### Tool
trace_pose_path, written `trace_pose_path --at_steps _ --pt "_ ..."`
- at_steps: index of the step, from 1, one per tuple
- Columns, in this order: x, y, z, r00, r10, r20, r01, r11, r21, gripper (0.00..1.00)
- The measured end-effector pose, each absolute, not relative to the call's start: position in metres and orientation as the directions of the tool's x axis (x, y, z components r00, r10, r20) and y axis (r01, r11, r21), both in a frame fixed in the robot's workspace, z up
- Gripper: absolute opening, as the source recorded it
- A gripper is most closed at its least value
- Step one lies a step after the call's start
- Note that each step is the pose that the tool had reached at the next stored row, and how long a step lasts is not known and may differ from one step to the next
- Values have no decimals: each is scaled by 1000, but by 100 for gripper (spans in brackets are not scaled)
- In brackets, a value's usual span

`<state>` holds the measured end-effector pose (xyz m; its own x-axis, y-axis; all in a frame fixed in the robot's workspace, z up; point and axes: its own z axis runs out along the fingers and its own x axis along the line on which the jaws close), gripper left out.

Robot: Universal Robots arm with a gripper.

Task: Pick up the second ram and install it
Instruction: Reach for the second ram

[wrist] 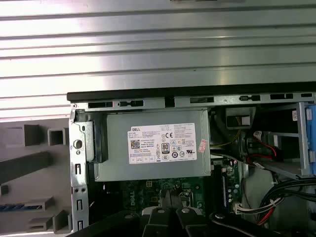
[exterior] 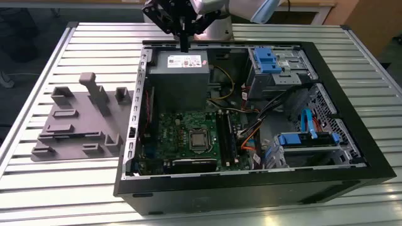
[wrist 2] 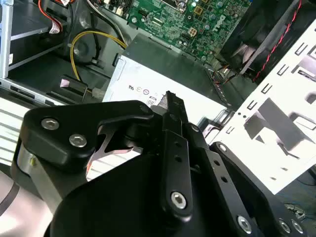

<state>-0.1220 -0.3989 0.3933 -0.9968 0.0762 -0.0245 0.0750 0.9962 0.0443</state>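
My gripper (exterior: 184,48) hangs shut with nothing between its fingers, just above the grey power supply (exterior: 179,70) at the far end of the open computer case. In the second wrist view the gripper (wrist 2: 170,97) points at that same box (wrist 2: 173,74). The green motherboard (exterior: 176,136) with its square silver processor (exterior: 198,140) lies nearer the camera. Long dark strips (exterior: 223,137) stand in the memory slots on the exterior view's right of the processor. I cannot tell whether one of them is the second ram.
The grey fixture plate (exterior: 75,127) with upright blocks lies on the slatted table at the exterior view's left of the case. Blue drive brackets (exterior: 267,60) and loose cables (exterior: 251,113) crowd the case's right side. The black case wall (exterior: 251,188) rises in front.
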Motion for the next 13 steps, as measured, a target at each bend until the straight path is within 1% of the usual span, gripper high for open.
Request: trace_pose_path --at_steps 13 --pt "-127 -399 393 -997 76 -24 75 996 44 11"
